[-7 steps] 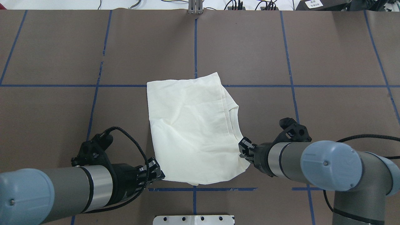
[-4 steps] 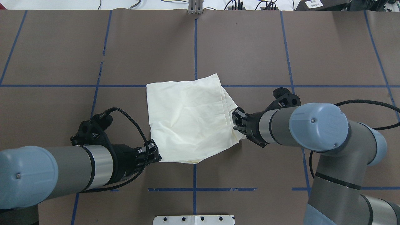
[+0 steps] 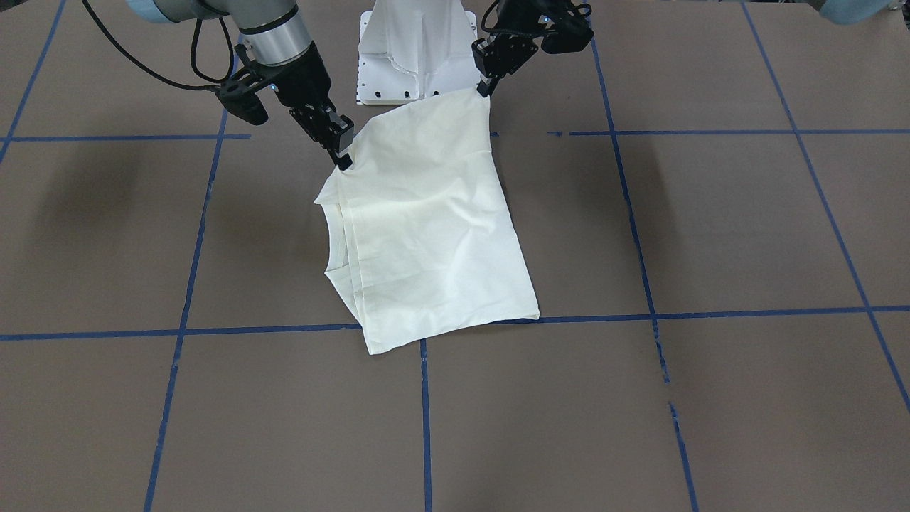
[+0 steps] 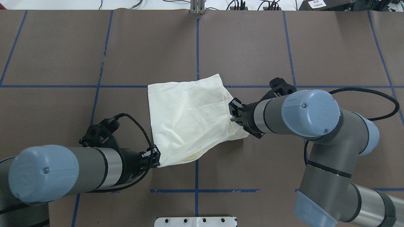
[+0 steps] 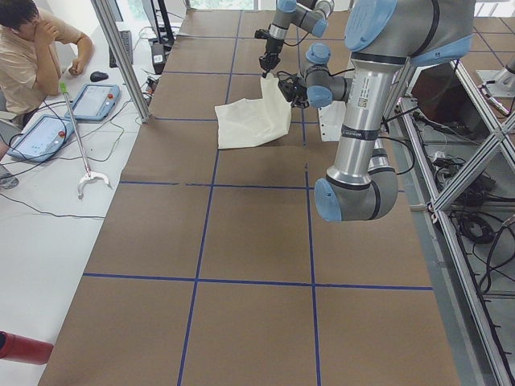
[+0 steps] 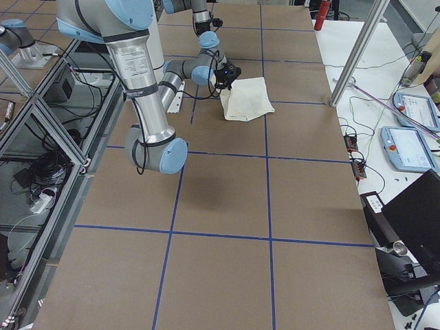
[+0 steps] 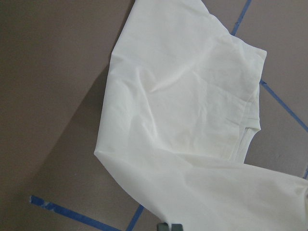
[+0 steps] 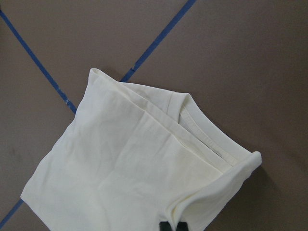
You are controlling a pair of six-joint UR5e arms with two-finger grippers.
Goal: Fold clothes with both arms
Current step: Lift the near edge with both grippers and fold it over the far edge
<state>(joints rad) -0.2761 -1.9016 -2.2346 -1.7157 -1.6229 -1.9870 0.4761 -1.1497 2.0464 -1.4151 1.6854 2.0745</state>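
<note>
The left gripper (image 4: pixel 155 159) and right gripper (image 4: pixel 234 114), fingers clamped on the near corners of the shirt (image 4: pixel 186 113), have lifted that edge and carried it forward. The shirt's far half lies flat at the centre of the table (image 4: pixel 252 47). The fold-over appears about half complete.

- I can read no text, brand or number in any of my views.
- A white label (image 4: pixel 316 3) sits on a dark box (image 4: pixel 334 4) beyond the far edge of my worktop (image 4: pixel 252 47). Its dark print is too small to make out.
- The T-shirt (image 4: pixel 186 119) shows me only plain cream cloth.
- The nearer pendant (image 6: pixel 407 148) and the farther pendant (image 6: pixel 415 108) beside the worktop have screens too small to read.
</note>
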